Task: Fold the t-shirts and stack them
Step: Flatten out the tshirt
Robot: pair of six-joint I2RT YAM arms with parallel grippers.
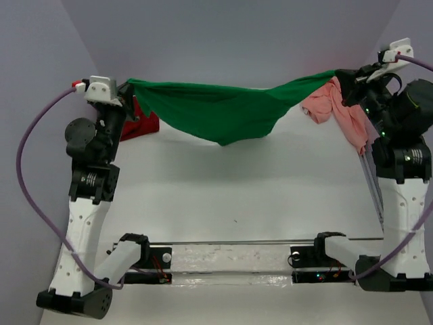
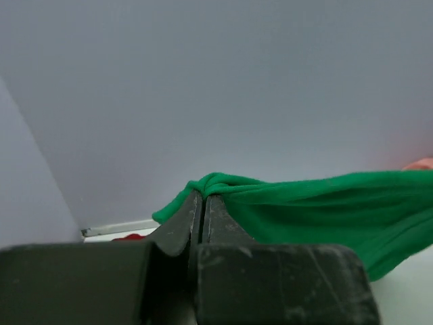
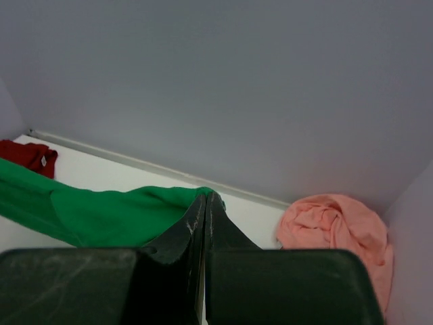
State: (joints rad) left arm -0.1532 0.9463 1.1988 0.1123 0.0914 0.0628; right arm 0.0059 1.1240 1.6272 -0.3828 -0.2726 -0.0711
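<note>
From my station I saw the green shirt (image 1: 223, 112) hanging stretched between the two arms, across the far side of the bench (image 1: 223, 203). The left jaws were pressed together, pinching the shirt's left end at the far left, and the left wrist view showed the cloth bunched right at their tips. The right jaws were pinching the other end at the far right in the same way, closed tight with a fold of green caught between them. The cloth sagged in the middle, its lowest point drooping near the centre. I could not tell whether that point touched the bench. The dark red shirt (image 1: 143, 123) lay crumpled at the far left, just beside the left jaws and partly hidden behind the green cloth. The salmon-pink shirt (image 3: 338, 230) sat heaped in the far right corner, close to the right jaws, with one part trailing nearer along the right edge.
</note>
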